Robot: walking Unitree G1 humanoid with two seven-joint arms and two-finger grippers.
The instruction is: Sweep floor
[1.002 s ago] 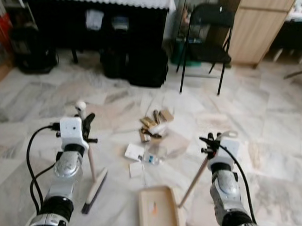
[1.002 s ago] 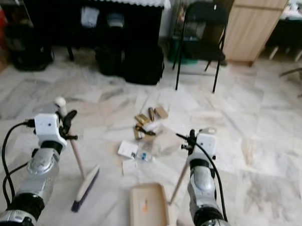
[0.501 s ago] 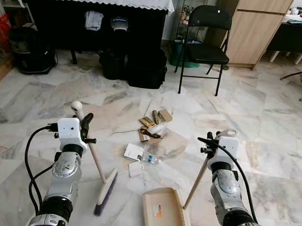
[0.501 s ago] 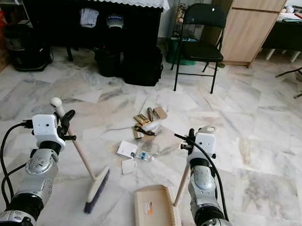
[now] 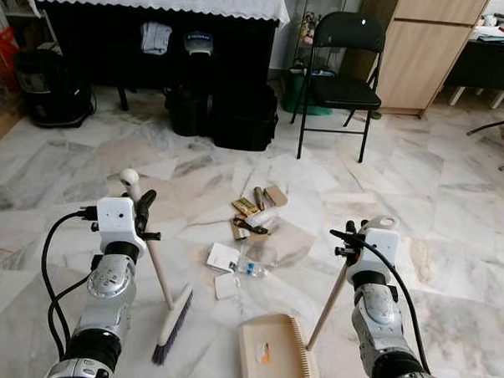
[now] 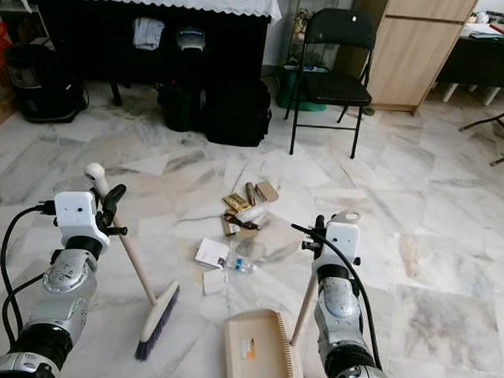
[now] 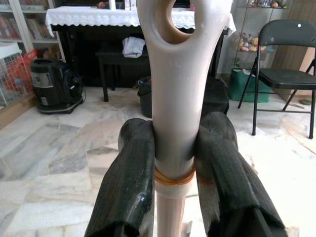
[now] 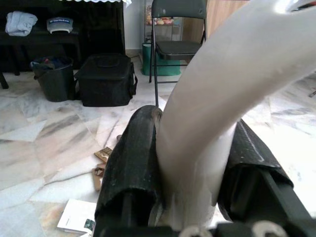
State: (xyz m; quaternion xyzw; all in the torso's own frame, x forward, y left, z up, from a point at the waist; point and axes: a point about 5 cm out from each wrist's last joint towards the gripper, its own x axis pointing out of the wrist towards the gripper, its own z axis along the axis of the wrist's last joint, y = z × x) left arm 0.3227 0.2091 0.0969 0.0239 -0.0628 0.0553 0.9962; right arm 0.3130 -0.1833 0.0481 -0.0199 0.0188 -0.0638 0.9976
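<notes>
- Left gripper (image 7: 174,163): fingers (image 7: 129,187) pinch broom (image 5: 159,269) handle near its top; brush head rests on marble floor (image 5: 452,206), angled, just left of litter.
- Right gripper (image 8: 190,163): fingers clamp dustpan (image 5: 276,354) handle; pan sits flat on floor between the arms.
- Litter pile (image 5: 252,231) (paper, wrappers, plastic) lies ahead of pan, w/ black folding chair (image 5: 341,67) and dark bags (image 5: 243,113) well beyond.

Two silver, ribbed metal forearms with black joint collars. Each wrist carries a white boxy camera housing. Left gripper (image 5: 142,208) and right gripper (image 5: 349,235): long black fingers (image 7: 129,192), matte, apparently rubber-coated. Black cables loop from both wrists.
</notes>
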